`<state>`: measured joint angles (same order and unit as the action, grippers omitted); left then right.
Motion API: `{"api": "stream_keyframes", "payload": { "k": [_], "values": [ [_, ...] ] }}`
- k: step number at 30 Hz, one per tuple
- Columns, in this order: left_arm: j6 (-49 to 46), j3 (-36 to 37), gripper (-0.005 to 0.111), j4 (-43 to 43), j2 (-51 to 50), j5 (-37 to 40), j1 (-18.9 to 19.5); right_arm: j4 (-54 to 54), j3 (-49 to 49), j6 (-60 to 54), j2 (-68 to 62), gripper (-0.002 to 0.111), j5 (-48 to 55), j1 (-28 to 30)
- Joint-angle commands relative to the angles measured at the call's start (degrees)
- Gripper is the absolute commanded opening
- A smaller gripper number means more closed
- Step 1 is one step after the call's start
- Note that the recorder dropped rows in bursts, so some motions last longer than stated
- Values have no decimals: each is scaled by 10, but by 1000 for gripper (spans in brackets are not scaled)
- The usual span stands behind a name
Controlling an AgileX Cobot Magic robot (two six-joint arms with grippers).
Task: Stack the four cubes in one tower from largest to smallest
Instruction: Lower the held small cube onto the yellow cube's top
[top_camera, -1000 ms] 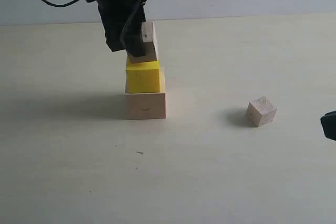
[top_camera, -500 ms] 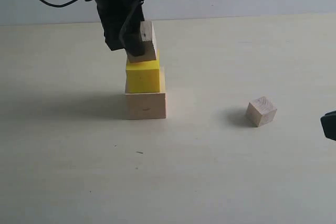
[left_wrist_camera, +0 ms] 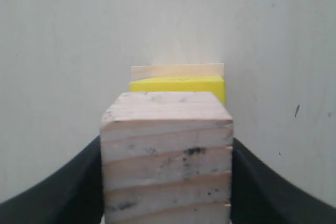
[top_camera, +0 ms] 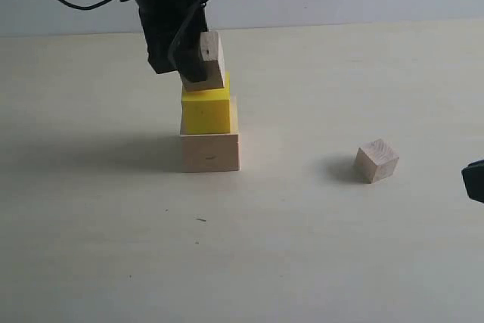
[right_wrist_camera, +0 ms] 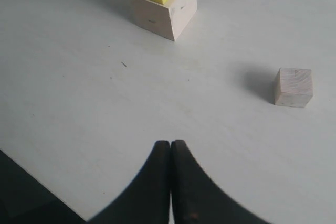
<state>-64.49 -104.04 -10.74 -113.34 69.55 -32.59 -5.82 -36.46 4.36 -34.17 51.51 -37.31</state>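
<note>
The left gripper (top_camera: 195,62) is pinching the tilted small brownish cube (top_camera: 212,58) just atop the yellow cube (top_camera: 206,110) on the large pale cube (top_camera: 209,151), a third-tier placement likely needing levelling before release, while the right gripper (right_wrist_camera: 170,153), pressed together, is hanging near the smallest pale cube (top_camera: 376,160).

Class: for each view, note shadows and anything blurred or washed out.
Exterior view: soft shadows stretch left from the stack and the loose cube. Left wrist view: held cube slightly soft, yellow cube sharper. Right wrist view: table washed pale, shut right claw dark.
</note>
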Motion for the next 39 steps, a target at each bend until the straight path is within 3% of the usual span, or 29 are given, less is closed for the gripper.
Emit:
{"api": "stream_keyframes", "payload": {
  "k": [1, 7, 12, 39],
  "values": [
    [-11, 8, 2, -2, 0, 4, 1, 0, 2, -3, 2, 0, -3, 0],
    [-13, 14, 31, -2, 0, 0, 1, 0, 2, -3, 2, 0, -3, 0],
    [-10, 14, 44, -3, 0, -14, 1, 0, 2, -3, 2, 0, -3, 0],
    [2, 14, 45, -4, 0, -11, 1, 0, 2, -3, 2, 0, -3, 0]
  ]
}}
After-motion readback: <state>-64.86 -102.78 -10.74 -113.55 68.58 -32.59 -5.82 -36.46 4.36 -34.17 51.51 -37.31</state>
